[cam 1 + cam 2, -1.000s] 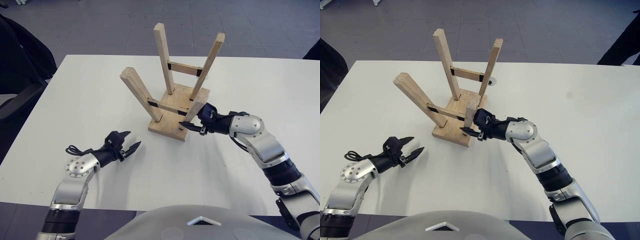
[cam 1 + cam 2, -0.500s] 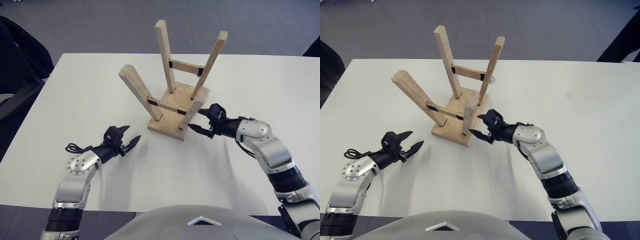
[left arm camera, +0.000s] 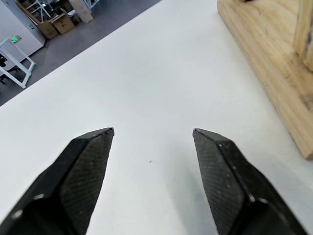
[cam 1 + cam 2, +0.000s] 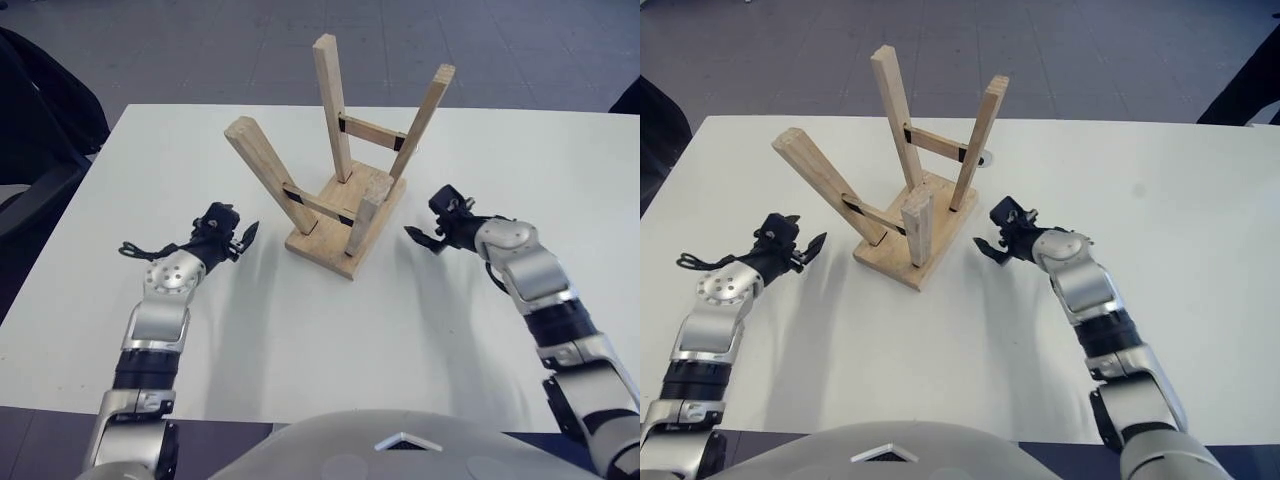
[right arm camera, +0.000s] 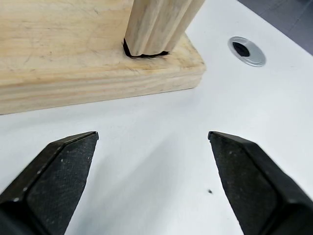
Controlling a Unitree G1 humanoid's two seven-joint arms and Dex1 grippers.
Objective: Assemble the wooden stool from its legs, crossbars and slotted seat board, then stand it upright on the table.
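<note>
Left eye view: 1 seat board [image 4: 322, 247], 4 legs [image 4: 331, 100], 2 crossbars [image 4: 370, 130], upturned.

The wooden stool [image 4: 341, 165] is being carried upside down on its seat board [image 4: 322, 243] by the white tabletop [image 4: 500, 150], apparently near a grommet [image 5: 247, 50].

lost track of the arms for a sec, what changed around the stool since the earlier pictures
The right gripper drew back from the near leg of the stool towards the robot's right and is now open, clear of it. The left gripper, open, moved forward over the table beside the stool. The stool seems to have turned slightly. It stays upside down, legs up, unheld.
</note>
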